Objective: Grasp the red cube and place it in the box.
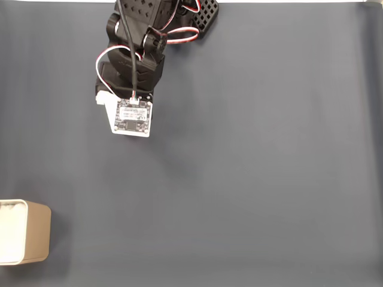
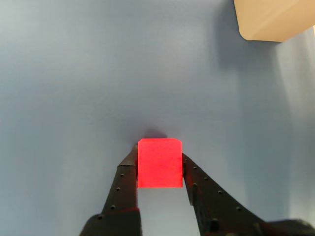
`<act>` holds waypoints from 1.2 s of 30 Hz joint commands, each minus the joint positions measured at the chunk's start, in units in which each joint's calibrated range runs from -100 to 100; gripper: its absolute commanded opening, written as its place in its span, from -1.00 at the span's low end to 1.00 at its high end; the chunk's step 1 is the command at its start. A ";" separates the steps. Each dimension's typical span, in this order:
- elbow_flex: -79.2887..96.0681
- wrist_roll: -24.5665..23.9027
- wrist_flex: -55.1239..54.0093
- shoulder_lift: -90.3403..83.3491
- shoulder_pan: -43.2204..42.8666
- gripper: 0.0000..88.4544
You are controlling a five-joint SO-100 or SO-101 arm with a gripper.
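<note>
My end effector (image 2: pixel 160 169) pinching the red cube (image 2: pixel 159 163) at lower centre, the box (image 2: pixel 275 19) upper right on the grey worktop (image 2: pixel 74 73).

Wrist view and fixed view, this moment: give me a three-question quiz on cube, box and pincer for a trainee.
1. True or false: in the wrist view the pincer has a finger on each side of the cube.
2. In the fixed view, the box sits at which edge? A) left B) right C) top
3. Fill in: in the wrist view the box shows at the upper ____ corner.

Key: 1 true; 2 A; 3 right.
</note>
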 commanded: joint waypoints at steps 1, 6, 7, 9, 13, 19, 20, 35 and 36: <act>-7.00 -1.32 9.16 -5.79 -0.88 -1.00; -16.31 -2.88 20.80 -6.74 -1.24 -1.00; -18.14 -3.13 22.52 -6.48 -1.24 -1.00; -22.15 -3.42 25.64 -5.61 -1.17 -1.00; -29.08 -3.32 29.57 -3.19 -0.60 -1.00; -40.49 -4.40 31.79 2.88 0.82 -1.00; -42.22 -4.64 31.87 3.83 1.04 -1.00; -70.69 -12.11 28.51 22.64 2.46 -1.00; -76.99 -13.53 28.51 27.23 2.88 -1.00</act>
